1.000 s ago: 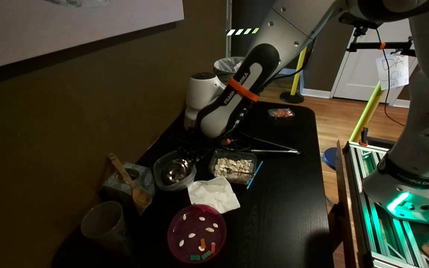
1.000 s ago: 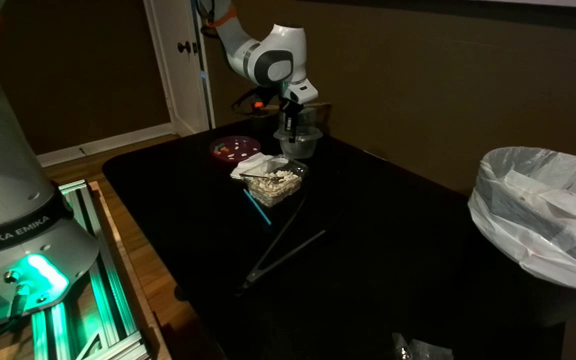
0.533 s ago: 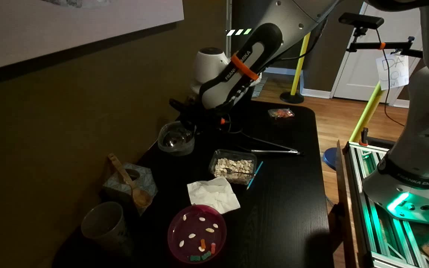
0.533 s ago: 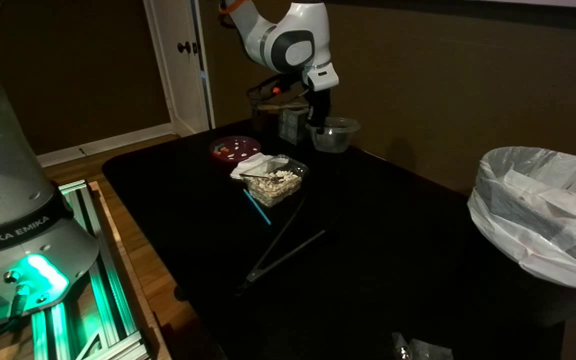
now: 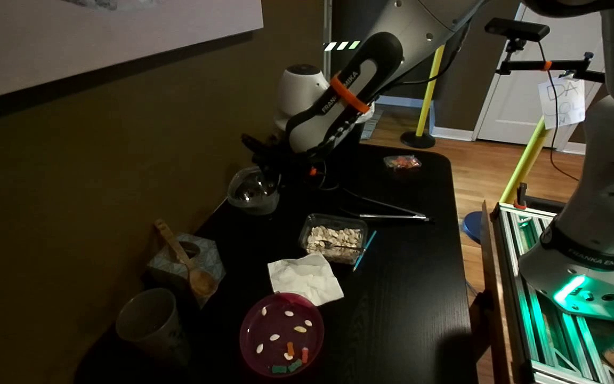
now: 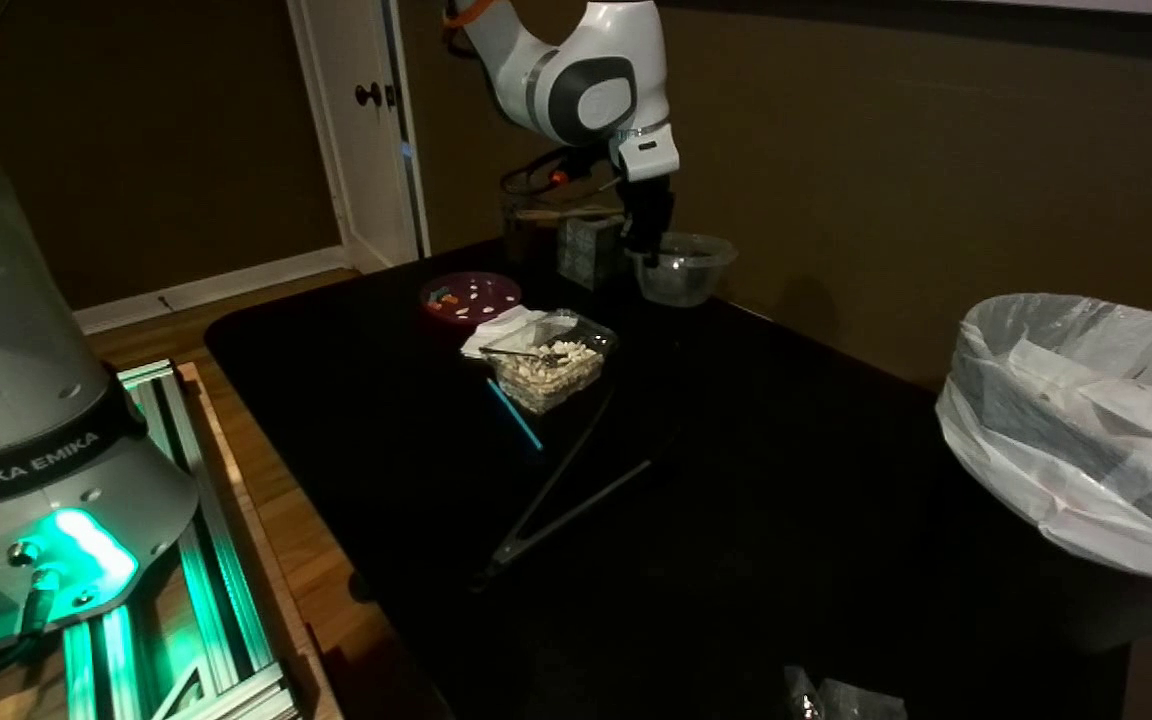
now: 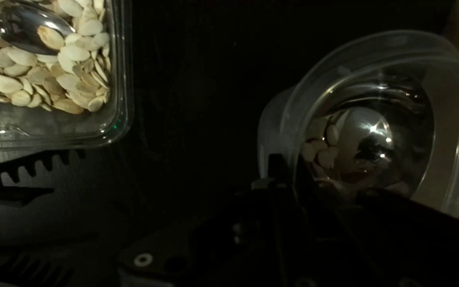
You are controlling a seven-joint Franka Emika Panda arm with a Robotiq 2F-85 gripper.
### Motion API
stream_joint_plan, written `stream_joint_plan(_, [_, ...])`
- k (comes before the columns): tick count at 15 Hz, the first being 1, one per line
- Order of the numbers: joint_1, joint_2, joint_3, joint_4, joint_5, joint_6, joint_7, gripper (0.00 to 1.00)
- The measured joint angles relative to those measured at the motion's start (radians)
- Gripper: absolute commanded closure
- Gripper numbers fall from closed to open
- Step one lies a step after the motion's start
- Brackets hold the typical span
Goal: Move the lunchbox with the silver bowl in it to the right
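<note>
The lunchbox is a translucent, rounded-square container [image 5: 253, 205] near the wall; it also shows in an exterior view [image 6: 678, 285] and in the wrist view [image 7: 277, 127]. The silver bowl [image 5: 248, 188] sits inside it and shines in the wrist view [image 7: 410, 155], with pale rounded shapes in it that may be reflections. My gripper [image 7: 290, 171] is shut on the lunchbox's near wall, one finger outside and one inside, beside the bowl. The dark gripper also shows in an exterior view [image 6: 648, 240]. I cannot tell whether the lunchbox touches the table.
A clear tray [image 5: 339, 256] of seeds with a spoon stands near mid-table, beside a blue pencil [image 5: 364, 250], open tongs [image 5: 392, 216] and a napkin [image 5: 307, 280]. A red dish [image 5: 248, 354], tissue box [image 5: 208, 253] and cup [image 5: 147, 320] stand nearby. A lined bin [image 6: 1076, 480] stands beyond.
Over the last second my gripper moved the lunchbox with the bowl along the wall, away from the tissue box and napkin. In the last half second it moved only slightly further.
</note>
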Motion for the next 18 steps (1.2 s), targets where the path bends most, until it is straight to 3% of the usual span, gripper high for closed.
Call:
stream_joint_plan(6, [-0.063, 0.107, -0.118, 0.143, 0.0, 0.004, 0.174, 0.99])
stream_joint_plan(11, [-0.056, 0.136, -0.218, 0.167, -0.006, -0.009, 0.391, 0.99])
stream_joint_plan(18, [-0.087, 0.137, -0.227, 0.164, -0.004, -0.132, 0.687, 0.99])
